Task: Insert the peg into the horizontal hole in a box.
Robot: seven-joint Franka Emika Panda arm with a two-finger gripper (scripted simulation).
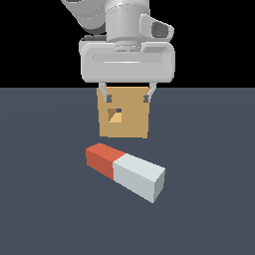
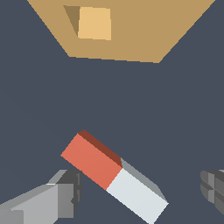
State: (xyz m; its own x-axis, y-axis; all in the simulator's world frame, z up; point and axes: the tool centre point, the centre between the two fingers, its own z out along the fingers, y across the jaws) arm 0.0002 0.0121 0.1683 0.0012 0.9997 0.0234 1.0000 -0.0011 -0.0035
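Fingers point(image 2: 65, 192) stand wide apart and empty, nothing between them; the gripper point(image 1: 127, 95) hangs above the floor point(image 1: 209, 209), clear of everything. In the wrist view the peg point(image 2: 116, 177) lies flat between the two fingertips but skewed to their closing line, touching neither. In the exterior view the peg lies at about 6 o'clock from the gripper, red end toward 10 o'clock, white end toward 4 o'clock. The box point(image 1: 124, 113) stands beyond it at 12 o'clock, well apart, its hole point(image 1: 116, 115) facing the peg's side of the floor. Judgement: approach step, grasp not yet made. Next move calls for turning the wrist square to the peg, descending, then closing on it.
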